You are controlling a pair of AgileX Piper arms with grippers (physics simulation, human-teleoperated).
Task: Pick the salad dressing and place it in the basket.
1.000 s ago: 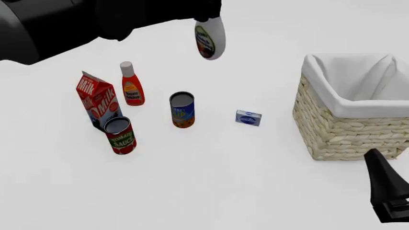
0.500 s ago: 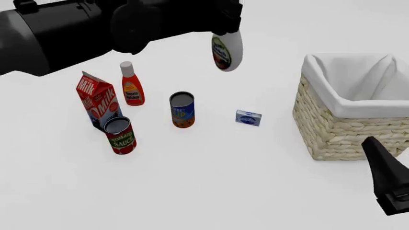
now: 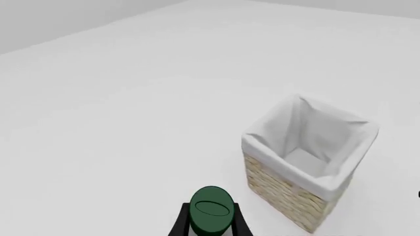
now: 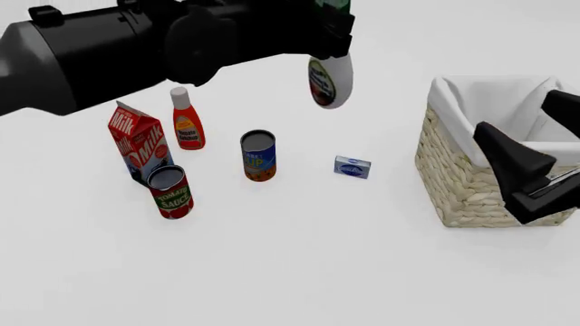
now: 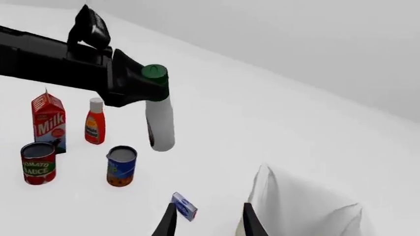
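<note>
The salad dressing (image 4: 330,81), a pale bottle with a dark green cap and a coloured label, hangs upright in the air above the table, left of the basket. My left gripper (image 4: 328,42) is shut on its neck just below the cap. In the left wrist view the green cap (image 3: 211,209) sits between the fingers (image 3: 180,224). The bottle also shows in the right wrist view (image 5: 159,123). The wicker basket (image 4: 480,183) with white lining stands at the right, also in the left wrist view (image 3: 282,191). My right gripper (image 4: 512,111) is open and empty in front of the basket, seen too in its own view (image 5: 206,221).
On the table's left stand a milk carton (image 4: 136,142), a red bottle with a white cap (image 4: 187,122), a tomato sauce can (image 4: 170,192) and a blue soup can (image 4: 258,156). A small blue box (image 4: 352,167) lies between the cans and the basket.
My left arm has carried the salad dressing to the right, toward the basket. My right gripper has risen from the lower right corner to in front of the basket.
</note>
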